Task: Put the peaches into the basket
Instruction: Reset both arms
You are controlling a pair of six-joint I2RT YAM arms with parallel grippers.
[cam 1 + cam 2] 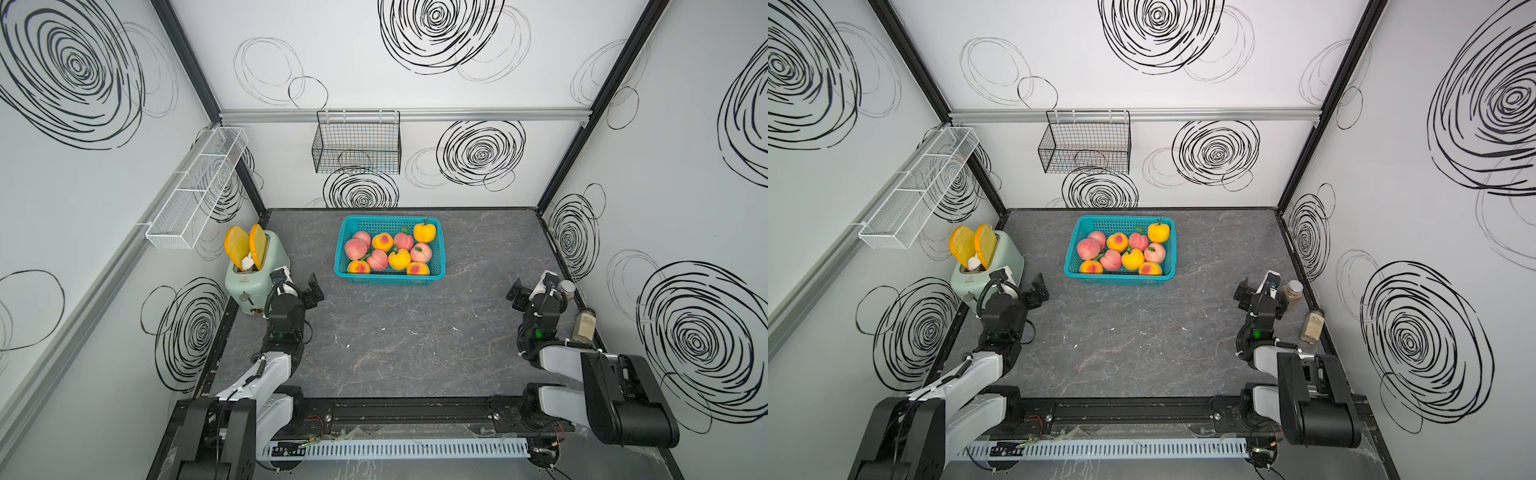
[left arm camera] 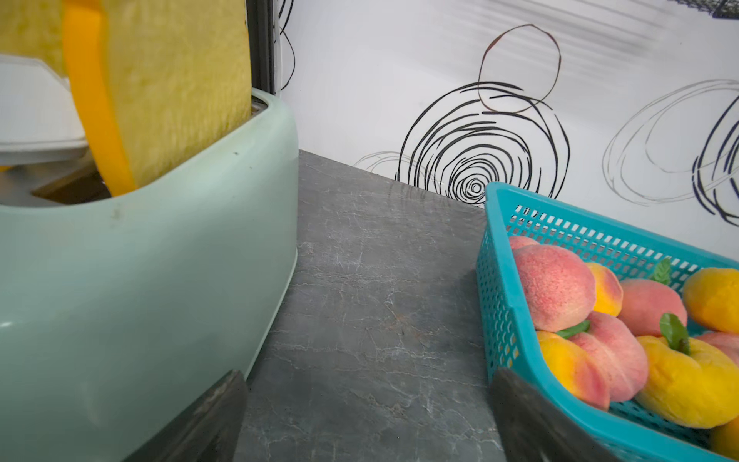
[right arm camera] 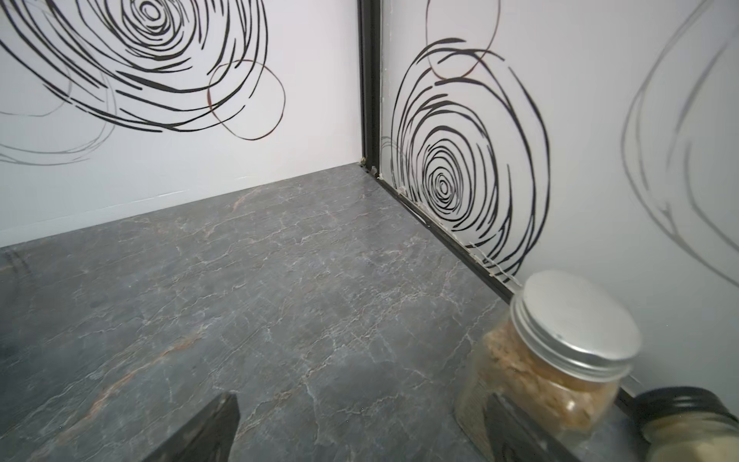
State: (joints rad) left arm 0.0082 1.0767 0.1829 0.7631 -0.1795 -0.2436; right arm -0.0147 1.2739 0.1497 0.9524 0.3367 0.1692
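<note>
Grey marble-look tabletop (image 1: 395, 340) fills the cell floor in both top views. White mesh rack (image 1: 195, 191) hangs on the left wall, and a black wire basket (image 1: 357, 147) hangs on the rear wall rail.

Mint-green toaster (image 1: 255, 278) sits at the table's left edge w/ two toast slices (image 1: 237, 245) sticking up out of its slots.

Turquoise basket (image 1: 390, 278) sits upright at centre-rear of the table, near the back wall. I count eight peaches (image 1: 377, 259) and two yellow bell peppers in it, all inside, packed touching each other. Some are pink, some yellow-orange, a few w/ green leaves.

Left gripper (image 2: 368, 416) is spread wide and holds nothing. From the left wrist cam I see it over bare table btwn the toaster and the basket's near corner, touching neither.

Right gripper (image 3: 364, 420) is also spread wide and holds nothing, over bare table by the right wall. One finger sits just beside a silver-lidded jar (image 3: 560, 352) of tan stuff. Can't tell if they touch. A black-lidded jar (image 3: 680, 424) is next to that one.
</note>
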